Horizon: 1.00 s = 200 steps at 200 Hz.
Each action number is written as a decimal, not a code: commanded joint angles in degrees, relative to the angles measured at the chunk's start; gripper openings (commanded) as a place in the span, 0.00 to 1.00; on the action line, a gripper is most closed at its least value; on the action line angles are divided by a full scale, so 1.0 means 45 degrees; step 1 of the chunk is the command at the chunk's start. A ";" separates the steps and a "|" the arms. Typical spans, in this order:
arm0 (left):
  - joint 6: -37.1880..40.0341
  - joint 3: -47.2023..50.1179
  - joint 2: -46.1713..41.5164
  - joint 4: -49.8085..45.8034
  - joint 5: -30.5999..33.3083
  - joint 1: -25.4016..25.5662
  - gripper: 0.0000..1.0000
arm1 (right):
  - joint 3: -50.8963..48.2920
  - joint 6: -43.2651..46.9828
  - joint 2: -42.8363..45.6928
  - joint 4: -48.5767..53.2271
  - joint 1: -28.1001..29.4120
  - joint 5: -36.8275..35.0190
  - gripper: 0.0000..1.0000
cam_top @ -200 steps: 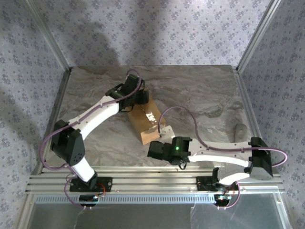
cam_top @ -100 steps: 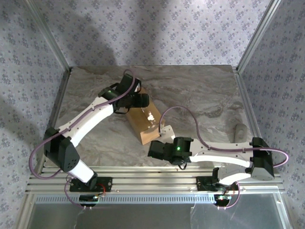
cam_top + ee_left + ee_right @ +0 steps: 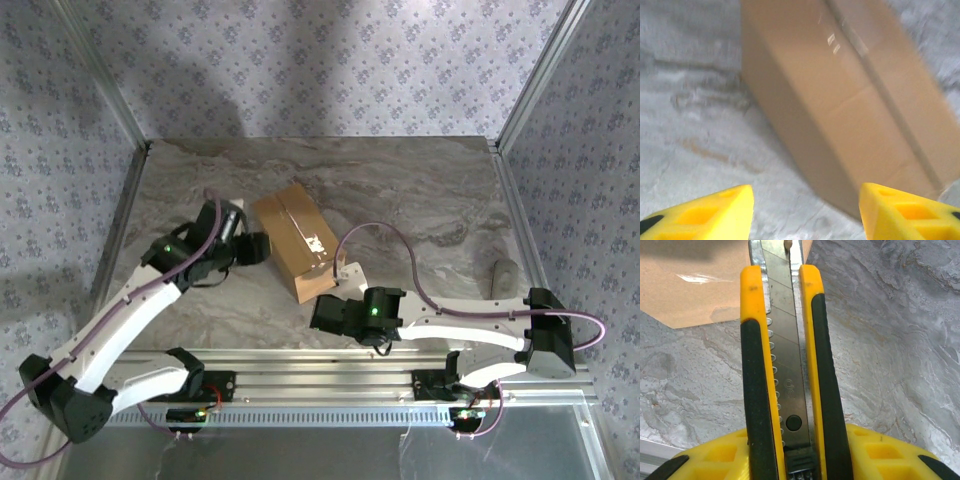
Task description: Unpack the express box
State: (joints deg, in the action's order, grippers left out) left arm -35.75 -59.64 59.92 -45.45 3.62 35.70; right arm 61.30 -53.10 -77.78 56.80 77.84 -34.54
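Tabletop [image 3: 430, 190] is free beyond the express box [image 3: 296, 240]; right gripper [image 3: 795, 455] blocks its near end.

— What carries the things?
— A grey-brown marbled worktop [image 3: 430, 190].
— And what lies on it?
— The express box [image 3: 297, 240] sits left of centre, turned at an angle, flaps shut, clear tape along its top seam. A small pale object [image 3: 503, 275] lies well apart from it, by the right edge.

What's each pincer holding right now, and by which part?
The right pincer grips the knife by the back end of its handle, blade pointing toward the box. The left pincer holds nothing; its fingers stand apart, short of the box.
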 commanded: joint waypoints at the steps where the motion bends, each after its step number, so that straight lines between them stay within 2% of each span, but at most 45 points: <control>1: -0.1011 0.1485 -0.0486 -0.0123 -0.1025 0.0381 0.52 | 0.0080 -0.0353 0.0212 -0.0057 0.0084 -0.0258 0.00; 37: -0.1711 0.2690 -0.0152 0.1386 -0.1092 0.1212 0.52 | 0.0156 -0.0308 0.0167 -0.0093 0.0114 -0.0253 0.00; 87: -0.1816 0.2223 0.1378 0.3307 -0.0540 0.1884 0.52 | 0.0420 -0.0251 -0.0154 -0.0082 0.0226 -0.0153 0.00; 150: -0.2587 0.1790 0.2537 0.4189 0.0140 0.3526 0.52 | 0.1060 -0.0085 -0.0951 -0.0447 0.0773 0.0044 0.00; 200: -0.3147 0.1617 0.3031 0.4661 0.0427 0.4302 0.52 | 0.1233 0.0151 -0.1101 -0.1027 0.1192 0.0370 0.00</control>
State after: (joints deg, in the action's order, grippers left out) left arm -49.12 -50.24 70.65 -32.73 9.32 51.99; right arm 63.33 -57.87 -81.67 61.39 79.07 -37.01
